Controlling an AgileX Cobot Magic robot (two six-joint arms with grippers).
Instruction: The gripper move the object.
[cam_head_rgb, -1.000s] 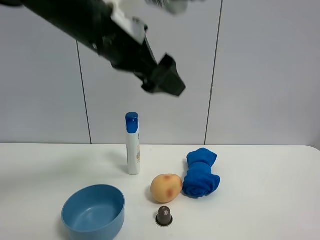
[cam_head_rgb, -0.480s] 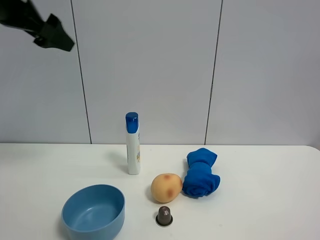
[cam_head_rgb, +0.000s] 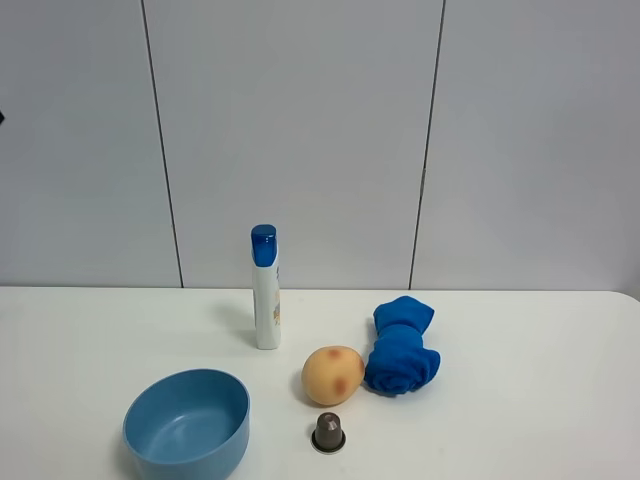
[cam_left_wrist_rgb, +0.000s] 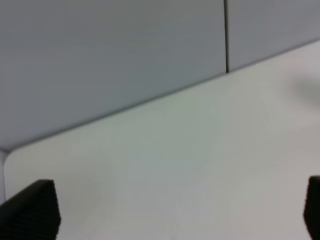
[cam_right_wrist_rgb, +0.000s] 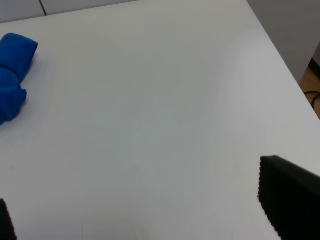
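Both tools hang released and hold nothing. The left gripper shows its two dark tips spread wide over the bare table. The right gripper is spread the same way, with only the blue cloth at the rim of its view. Neither shows in the high view, so any reach starts from well off. The task names no particular object, so I cannot tell which is meant, and picking the wrong one is the first risk. The candidates sit mid-table. Nearest is the small dark capsule, which is light and likely to skid if one finger lands first. The blue bowl stands apart to its left. Just behind the capsule lies the tan fruit, close against the cloth. It is round, so a glancing finger could roll it away, and lifting the cloth could nudge it. Farthest back, near the wall, the slim bottle stands upright, and a passing arm or an off-centre squeeze could topple it.
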